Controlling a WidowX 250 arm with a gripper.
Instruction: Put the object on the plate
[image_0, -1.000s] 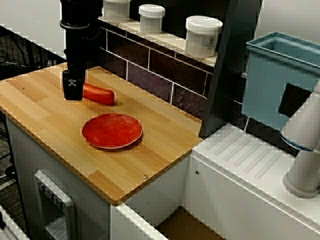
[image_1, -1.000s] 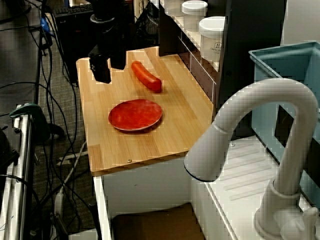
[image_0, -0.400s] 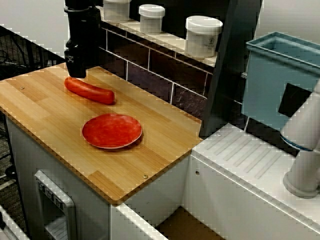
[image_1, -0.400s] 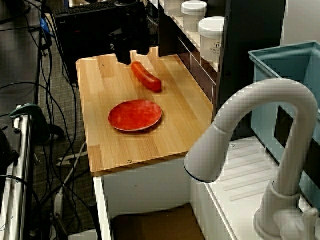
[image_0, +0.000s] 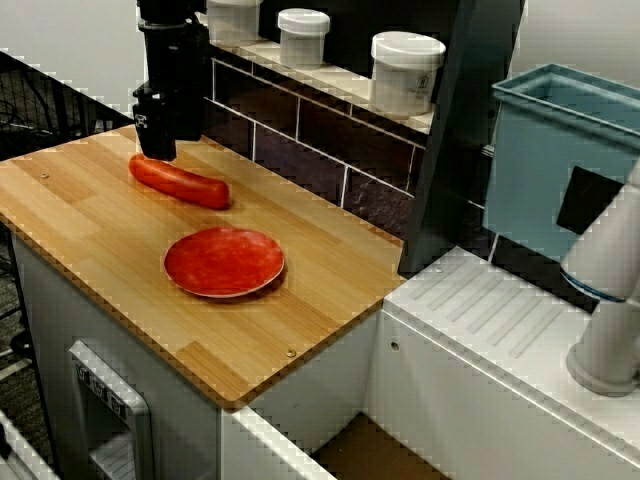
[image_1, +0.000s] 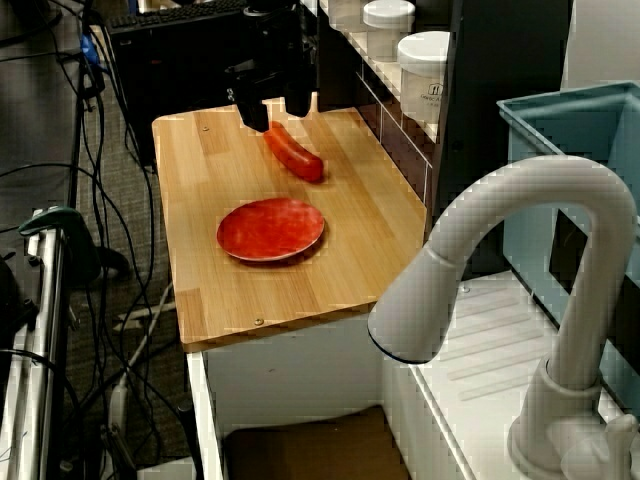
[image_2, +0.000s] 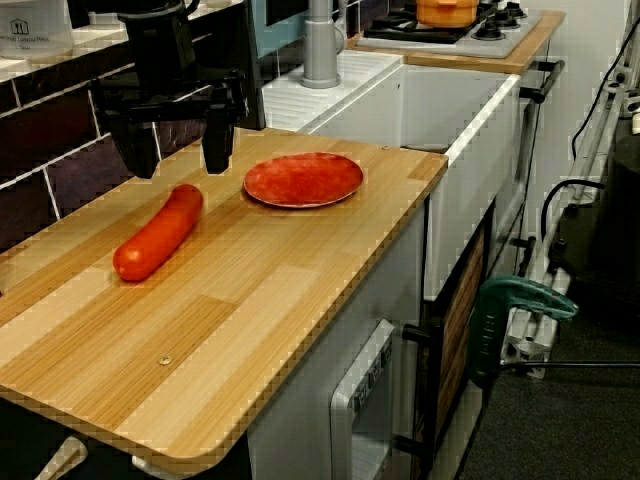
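Observation:
The object, a long glossy red-orange sausage (image_0: 180, 182), lies flat on the wooden counter near the tiled wall and also shows in the other views (image_1: 295, 155) (image_2: 158, 233). The round red plate (image_0: 224, 262) (image_1: 271, 229) (image_2: 303, 179) sits empty a short way from it, toward the counter's front. My black gripper (image_2: 180, 150) (image_1: 278, 112) (image_0: 157, 140) hangs open just above the sausage's middle. Its two fingers are spread wide with nothing between them, and they do not touch the sausage.
Three white lidded jars (image_0: 406, 70) stand on the ledge above the dark tiled wall. A blue bin (image_0: 560, 150) and a white faucet (image_1: 520, 300) are beyond the counter's right end. Bare wood (image_2: 230, 330) stretches to the counter's front edge.
My gripper has moved from the open counter beside the sausage toward the wall and now hangs over the sausage's middle. Sausage and plate have not moved.

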